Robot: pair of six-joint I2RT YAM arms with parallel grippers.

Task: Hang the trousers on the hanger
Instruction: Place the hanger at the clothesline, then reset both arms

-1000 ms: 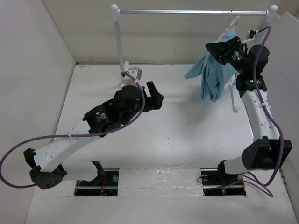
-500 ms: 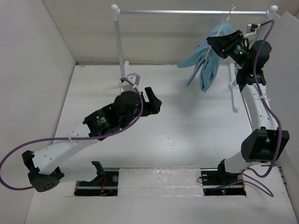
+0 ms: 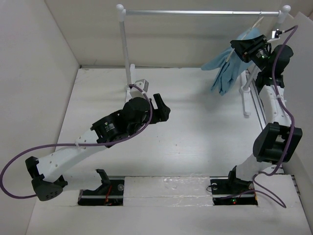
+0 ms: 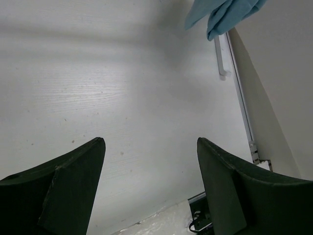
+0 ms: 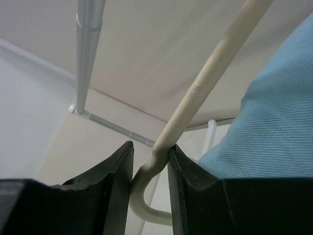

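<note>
The light blue trousers (image 3: 226,66) hang draped over the cream hanger (image 3: 257,22), high at the back right just under the silver rail (image 3: 200,12). My right gripper (image 3: 238,45) is shut on the hanger. In the right wrist view the hanger's thin rod (image 5: 205,73) passes between the fingers of that gripper (image 5: 150,145), with the trousers (image 5: 274,127) close on the right. My left gripper (image 3: 165,106) hovers open over the middle of the table, holding nothing. In the left wrist view this gripper (image 4: 150,140) has only bare tabletop between its fingers, and the trousers' ends (image 4: 225,12) show at the top.
The rail stands on white posts, one at the back left (image 3: 124,49) and one at the back right (image 3: 283,12). The rail (image 5: 88,49) runs at the upper left, well apart from the hanger, in the right wrist view. A rack foot (image 4: 220,58) lies near the right wall. Walls enclose the table (image 3: 195,132).
The right arm has moved the hanger and trousers rightward, closer to the rail's right end. The left arm has barely shifted.
</note>
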